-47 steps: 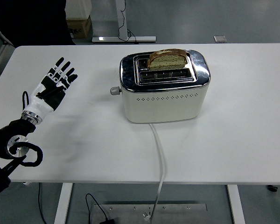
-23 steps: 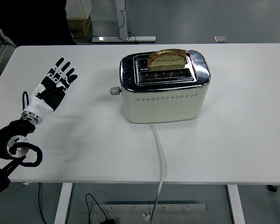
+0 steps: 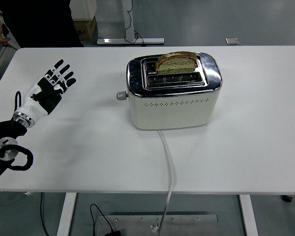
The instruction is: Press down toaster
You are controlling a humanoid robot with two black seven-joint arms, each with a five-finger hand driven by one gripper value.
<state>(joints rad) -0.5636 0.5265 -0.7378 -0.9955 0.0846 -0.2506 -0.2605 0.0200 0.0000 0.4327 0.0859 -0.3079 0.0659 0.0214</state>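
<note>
Fingers (image 3: 62,73) of the left hand (image 3: 48,90) were spread flat, holding nothing, over the table's (image 3: 78,142) left side, well apart from the toaster (image 3: 172,99). Toaster sat mid-table, bread slice (image 3: 176,62) standing up out of its far slot, lever knob (image 3: 120,96) on its left end, white cord (image 3: 167,167) running off the near edge.

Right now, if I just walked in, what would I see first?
Probably the shiny cream toaster in the middle of the white table, with a slice of bread sticking up from its far slot. Next, the robot's black-and-white left hand, fingers spread, over the table's left side, well apart from the toaster.
</note>
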